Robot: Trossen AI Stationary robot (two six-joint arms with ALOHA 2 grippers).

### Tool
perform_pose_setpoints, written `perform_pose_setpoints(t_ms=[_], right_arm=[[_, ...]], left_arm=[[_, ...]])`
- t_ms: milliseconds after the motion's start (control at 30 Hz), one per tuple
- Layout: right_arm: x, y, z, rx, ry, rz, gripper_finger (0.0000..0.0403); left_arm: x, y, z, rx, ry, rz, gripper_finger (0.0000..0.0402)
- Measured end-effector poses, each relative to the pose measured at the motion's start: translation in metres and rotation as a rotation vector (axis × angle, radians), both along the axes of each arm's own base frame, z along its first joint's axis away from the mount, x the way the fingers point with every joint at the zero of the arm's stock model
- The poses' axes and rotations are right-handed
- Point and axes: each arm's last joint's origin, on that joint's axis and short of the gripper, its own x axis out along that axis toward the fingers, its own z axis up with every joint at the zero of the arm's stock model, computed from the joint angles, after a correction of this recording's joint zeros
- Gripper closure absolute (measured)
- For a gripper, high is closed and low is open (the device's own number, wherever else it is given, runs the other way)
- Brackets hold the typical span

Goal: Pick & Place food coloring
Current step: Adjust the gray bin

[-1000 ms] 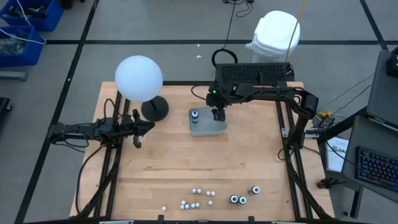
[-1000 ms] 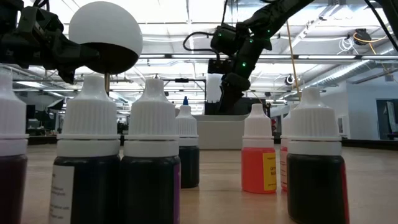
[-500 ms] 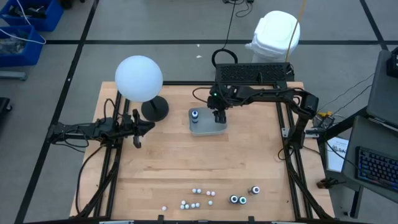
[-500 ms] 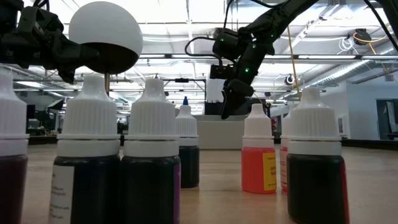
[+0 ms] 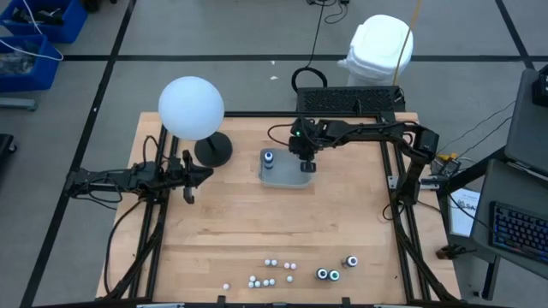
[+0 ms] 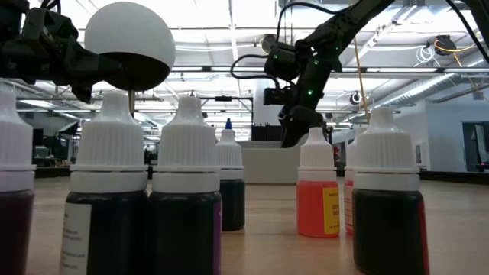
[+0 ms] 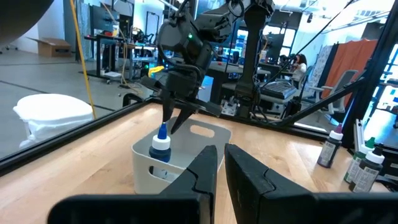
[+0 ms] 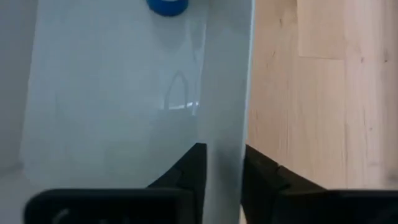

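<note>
Tiny bottles (image 5: 271, 263): eleven loose, one in tray (image 5: 288, 180); jars (image 5: 323, 275): three.

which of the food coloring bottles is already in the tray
Only the blue-capped bottle, standing upright at the left end of the tray. All the other bottles sit clustered at the table's near edge.

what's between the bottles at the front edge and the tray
Nothing visible. Bare wooden table lies between the bottles and the tray. The tray holds one blue-tipped bottle, and the right gripper sits at the tray's right wall, fingers either side. The left gripper waits off left.
</note>
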Motion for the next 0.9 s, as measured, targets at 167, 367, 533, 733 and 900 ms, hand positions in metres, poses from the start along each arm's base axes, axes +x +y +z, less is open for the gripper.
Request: perform_pose_setpoints(t_ms=[167,367,533,733,900], right_arm=[[-0.0011,0.0005,-0.0006,-0.023,0.023,0.062,0.0392],[-0.0030,0.0014,-0.0015,-0.040,0.054,0.127,0.0396],[-0.0043,0.0019,-0.0019,-0.028,0.066,0.117,0.0399],[-0.0087,0.0037,-0.0028,-0.001,0.110,0.101,0.0401],[-0.0094,0.0066,-0.0028,0.006,0.125,0.105,0.0402]], left_arm=[[0.0000,0.0000,0.0000,0.000,0.000,0.000,0.0364],[0.0000,0.0000,0.0000,0.000,0.000,0.000,0.0364],[0.0000,0.0000,0.0000,-0.001,0.000,0.000,0.0364],[0.0000,0.0000,0.0000,-0.001,0.000,0.000,0.0364],[0.0000,0.0000,0.0000,-0.006,-0.001,0.000,0.0364]])
